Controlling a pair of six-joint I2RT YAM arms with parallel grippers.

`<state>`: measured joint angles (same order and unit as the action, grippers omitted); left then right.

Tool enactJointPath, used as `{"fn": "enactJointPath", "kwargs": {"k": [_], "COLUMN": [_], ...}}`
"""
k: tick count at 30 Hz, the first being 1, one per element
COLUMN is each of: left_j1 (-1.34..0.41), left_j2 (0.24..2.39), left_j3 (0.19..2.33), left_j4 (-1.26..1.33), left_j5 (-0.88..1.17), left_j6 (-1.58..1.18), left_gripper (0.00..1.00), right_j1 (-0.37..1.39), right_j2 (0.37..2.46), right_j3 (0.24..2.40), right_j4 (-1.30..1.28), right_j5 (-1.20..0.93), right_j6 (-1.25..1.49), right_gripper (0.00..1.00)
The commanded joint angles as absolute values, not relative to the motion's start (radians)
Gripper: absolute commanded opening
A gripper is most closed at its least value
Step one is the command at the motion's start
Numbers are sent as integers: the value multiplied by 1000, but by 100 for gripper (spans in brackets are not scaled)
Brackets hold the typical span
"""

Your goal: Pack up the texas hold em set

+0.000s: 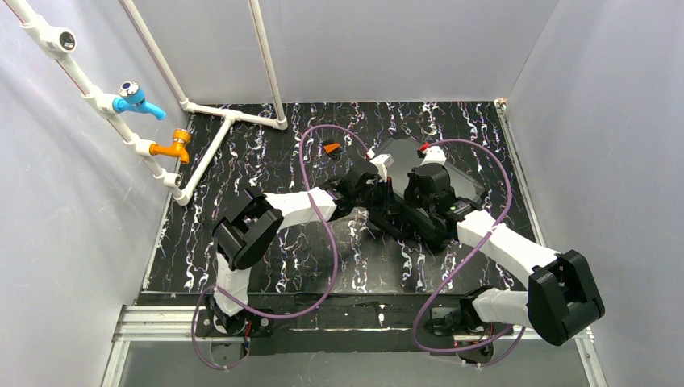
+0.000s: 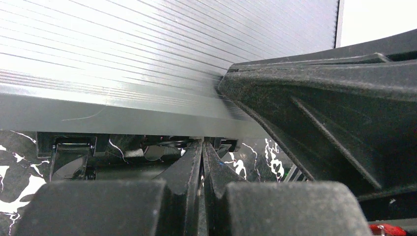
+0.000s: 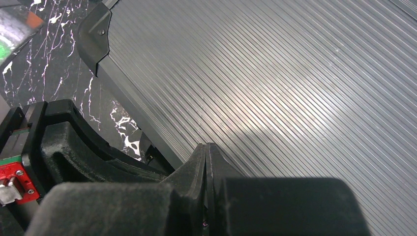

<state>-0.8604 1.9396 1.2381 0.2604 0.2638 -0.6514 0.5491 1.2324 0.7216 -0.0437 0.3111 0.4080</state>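
Note:
The black briefcase [image 1: 401, 151] of the texas hold em set lies right of the middle of the table with its ribbed lid [image 3: 275, 73] down. Cards and chips are out of view. My left gripper [image 1: 381, 193] is at the case's left side. Its fingers are shut with nothing between them, and the tips [image 2: 202, 146] sit just under the lid's rim [image 2: 123, 115]. My right gripper [image 1: 419, 187] is above the case, shut and empty, its tips [image 3: 206, 149] resting on the ribbed lid. The two gripper bodies are close together.
White pipes with a blue tap [image 1: 137, 98] and an orange tap [image 1: 173, 145] run along the left wall. A small orange and black object [image 1: 331, 148] lies left of the case. White walls close in three sides of the black marbled table [image 1: 242, 153].

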Motion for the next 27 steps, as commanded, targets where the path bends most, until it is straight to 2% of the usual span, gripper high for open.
{"fn": "enactJointPath", "kwargs": {"k": [1,9,20,27], "left_j1": [-858,-858,-858,-859], "left_j2": [1914,1842,1830,1869], "left_j3": [1269,1231,1150,1177], "left_j4": [236,193,189,190], "left_j5": [238,195,175,194], "left_j6": [-602,-571,-580,-600], "left_gripper": [2,3,3,2], "right_j1": [542,542,542,542], "right_j2": [1283,1292,1296,1301], "right_j3": [657,660,661,666], "right_j4": [-225,-223,-223,-222], "right_j5": [293,292,289,285], "right_j6": [398,399,400,399], "right_gripper": [5,5,5,5]}}
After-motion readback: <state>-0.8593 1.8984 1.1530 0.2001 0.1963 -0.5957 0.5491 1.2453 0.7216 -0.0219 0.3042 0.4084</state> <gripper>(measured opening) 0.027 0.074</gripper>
